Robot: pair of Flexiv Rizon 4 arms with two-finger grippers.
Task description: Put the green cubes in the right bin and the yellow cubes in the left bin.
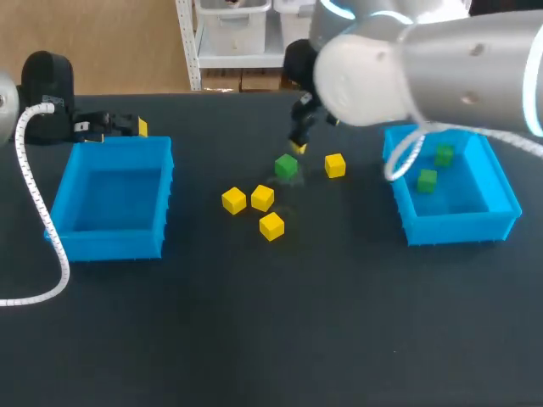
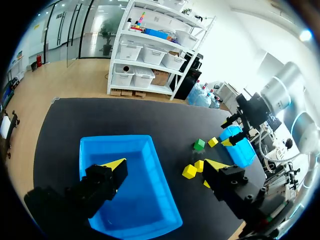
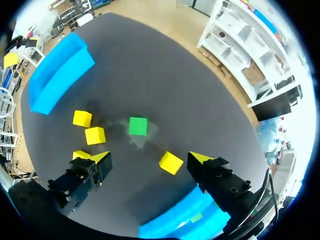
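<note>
One green cube (image 1: 286, 166) lies on the dark table, with several yellow cubes (image 1: 262, 197) scattered near it. My right gripper (image 1: 299, 142) hangs just above and behind the green cube. In the right wrist view the right gripper (image 3: 150, 158) is open, the green cube (image 3: 138, 126) ahead of it and a yellow cube (image 3: 171, 162) beside its one finger. The right bin (image 1: 501, 199) holds two green cubes (image 1: 427, 180). My left gripper (image 2: 165, 164) is open and holds nothing over the left bin (image 2: 135, 200), at the bin's (image 1: 110, 242) far edge.
The white cable (image 1: 38, 212) of my left arm loops along the table's left side. My right arm's thick body (image 1: 424, 59) spans the back right above the table. Dark bare table runs in front of both bins.
</note>
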